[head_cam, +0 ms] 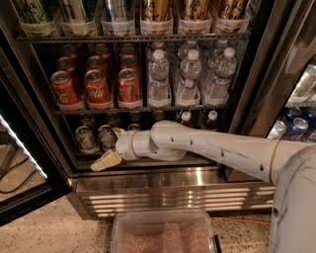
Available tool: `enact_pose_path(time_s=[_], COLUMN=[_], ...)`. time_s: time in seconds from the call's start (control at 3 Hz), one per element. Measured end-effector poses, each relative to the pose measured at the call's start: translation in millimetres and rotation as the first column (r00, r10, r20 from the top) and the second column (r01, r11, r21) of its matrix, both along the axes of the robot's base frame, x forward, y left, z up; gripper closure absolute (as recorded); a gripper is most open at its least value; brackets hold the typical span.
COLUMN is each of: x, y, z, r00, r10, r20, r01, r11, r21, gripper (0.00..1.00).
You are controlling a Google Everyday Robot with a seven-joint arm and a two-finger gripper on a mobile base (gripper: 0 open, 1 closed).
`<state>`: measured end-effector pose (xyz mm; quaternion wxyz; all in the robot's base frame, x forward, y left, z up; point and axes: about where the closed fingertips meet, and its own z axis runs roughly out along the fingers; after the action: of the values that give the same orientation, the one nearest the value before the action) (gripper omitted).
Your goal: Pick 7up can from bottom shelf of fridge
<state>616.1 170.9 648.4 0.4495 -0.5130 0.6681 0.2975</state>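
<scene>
The fridge [173, 195] stands open in front of me. On the left of its bottom shelf [81, 154] stand several dim silvery 7up cans; the two front ones are a left can [85, 138] and a right can [105, 137]. My gripper [112, 146] reaches in from the right at the level of this shelf, right at the right front can. It is open: one cream finger [105, 161] lies low over the shelf's front edge and the other points up beside that can. My white arm [207, 148] hides the middle of the shelf.
Red Coca-Cola cans [97, 86] and water bottles [189, 76] fill the rack above, tall cans [156, 10] the top one. Small bottles [212, 118] stand behind my arm. A clear plastic bin [165, 234] sits on the floor. A neighbouring cooler [296, 123] stands right; the open door [19, 148] is left.
</scene>
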Motion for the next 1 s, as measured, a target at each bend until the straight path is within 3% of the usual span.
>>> enact_pose_path(time_s=[0.33,0.67,1.0], x=[6.8,4.5,-14.8], y=[-28.3,-47.3,-38.4], z=[11.9,31.0,34.4], r00=[0.9971,0.9918,0.9967], r10=[-0.070,-0.109,-0.075], r20=[0.029,0.067,0.032], r01=[0.071,0.111,0.074], r11=[0.997,0.993,0.997], r21=[-0.028,-0.029,0.022], gripper=[0.17,0.15,0.14])
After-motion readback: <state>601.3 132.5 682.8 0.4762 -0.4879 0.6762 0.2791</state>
